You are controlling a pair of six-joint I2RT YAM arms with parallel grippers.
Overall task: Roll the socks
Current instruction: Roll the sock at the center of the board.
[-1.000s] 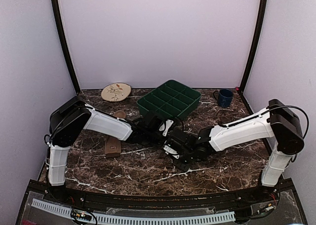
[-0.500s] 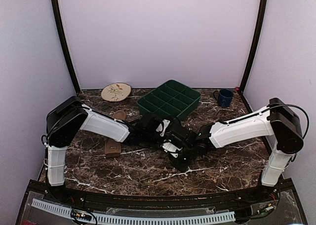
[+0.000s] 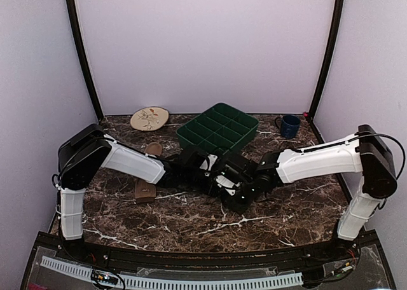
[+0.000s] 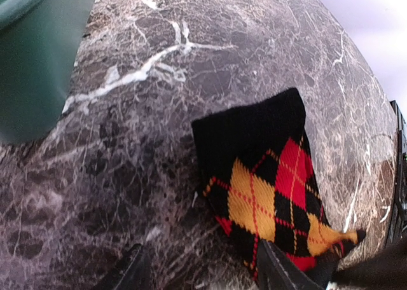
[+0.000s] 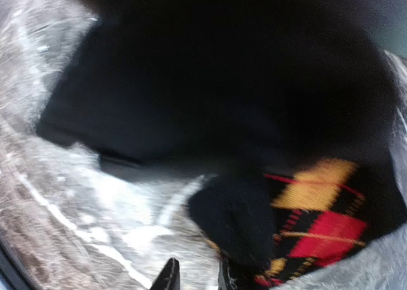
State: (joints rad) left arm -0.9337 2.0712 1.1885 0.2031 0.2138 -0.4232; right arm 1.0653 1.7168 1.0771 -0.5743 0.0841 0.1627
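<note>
Both arms have stayed over the middle of the table since a second ago. The right arm has carried its gripper a little farther off, and the left arm has barely moved. The argyle sock lies flat on the marble between them, its near end bunched. The tan sock sits well apart at the left. The left gripper is spread, one finger over bare table and the other at the argyle sock's near edge. The right gripper, pressed together a moment earlier, now shows a narrow gap with nothing seen in it, though that view is blurred. The argyle sock looks light and limp. It is probably best pinched at the edge of the bunched end, so the roll stays tight.
</note>
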